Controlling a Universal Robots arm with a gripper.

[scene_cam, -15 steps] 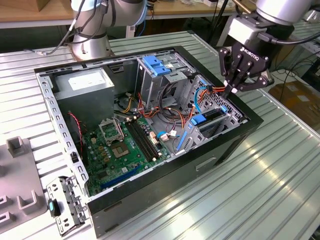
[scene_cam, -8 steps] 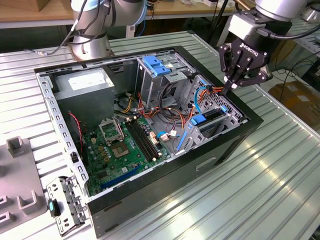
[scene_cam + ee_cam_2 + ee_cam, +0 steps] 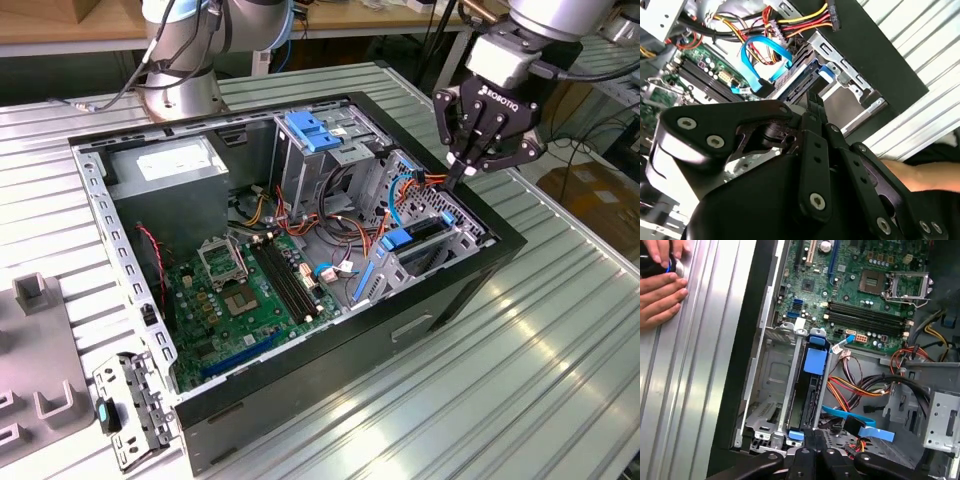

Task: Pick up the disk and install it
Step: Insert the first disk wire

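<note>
Already, disk (image 3: pixel 812 395) in cage (image 3: pixel 769 385), tool (image 3: pixel 462 174) at edge

The exterior view looks down at a slant across the worktop (image 3: pixel 560 380) onto the open computer case (image 3: pixel 450 300). Both wrist views look from close by, past the tool (image 3: pixel 812 432), at its drive cage (image 3: pixel 767 385) and motherboard (image 3: pixel 865 290).

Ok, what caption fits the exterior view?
Shut claw poised near the blue-railed disk, which stands in the drive cage of an open computer case.
</note>
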